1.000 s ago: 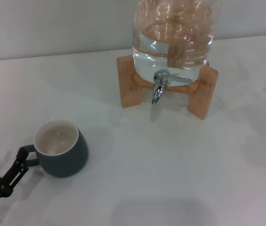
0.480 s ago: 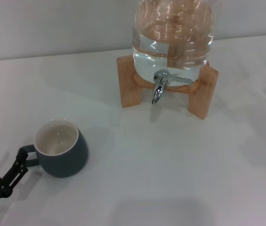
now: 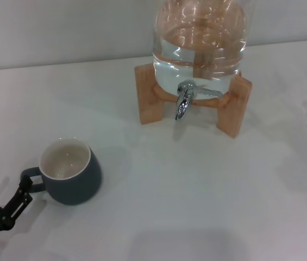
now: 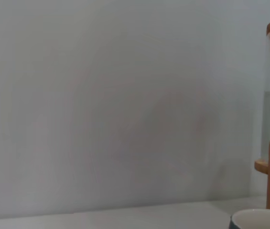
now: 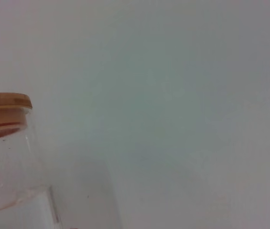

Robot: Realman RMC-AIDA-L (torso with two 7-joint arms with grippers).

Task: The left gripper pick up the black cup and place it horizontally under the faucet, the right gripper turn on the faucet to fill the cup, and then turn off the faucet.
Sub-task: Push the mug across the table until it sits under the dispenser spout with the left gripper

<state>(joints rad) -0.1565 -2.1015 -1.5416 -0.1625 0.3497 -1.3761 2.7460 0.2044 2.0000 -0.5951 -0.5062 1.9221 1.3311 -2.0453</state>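
The black cup (image 3: 70, 172) stands upright on the white table at the near left, cream inside showing, its loop handle pointing at my left gripper (image 3: 2, 187). That gripper sits at the lower left corner, open, one fingertip (image 3: 25, 186) just short of the handle, nothing between its fingers. The chrome faucet (image 3: 183, 101) hangs from the clear glass jar (image 3: 199, 43) on its wooden stand (image 3: 149, 93) at the back centre, lever slanted right. The cup's rim (image 4: 261, 220) peeks into the left wrist view. My right gripper is out of view.
Water fills the lower part of the jar. The right wrist view shows only the jar's wooden lid (image 5: 3, 112), the upper part of its glass and a pale wall. Bare white table (image 3: 196, 190) stretches between the cup and the stand.
My left gripper has slipped a little toward the near edge, its fingertip drawing slightly back from the cup handle. Cup, jar and faucet have not moved.
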